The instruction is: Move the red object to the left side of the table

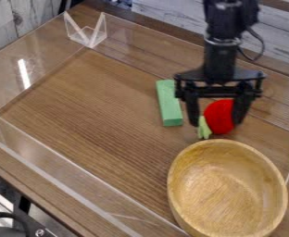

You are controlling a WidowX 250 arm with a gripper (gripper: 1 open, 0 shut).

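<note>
The red object (220, 115) is a small rounded red toy fruit with a light-green leafy end, lying on the brown wood-grain table (85, 111) right of centre, just beyond the bowl. My gripper (219, 99) points straight down over it, open, with one black finger (184, 100) to its left and the other to its right. The fingertips reach down to about the fruit's height, on either side of it. Part of the fruit is hidden behind the gripper.
A long green rectangular block (169, 102) lies just left of the gripper's left finger. A large wooden bowl (228, 190) sits at the front right, close to the fruit. Low clear acrylic walls (36, 148) edge the table.
</note>
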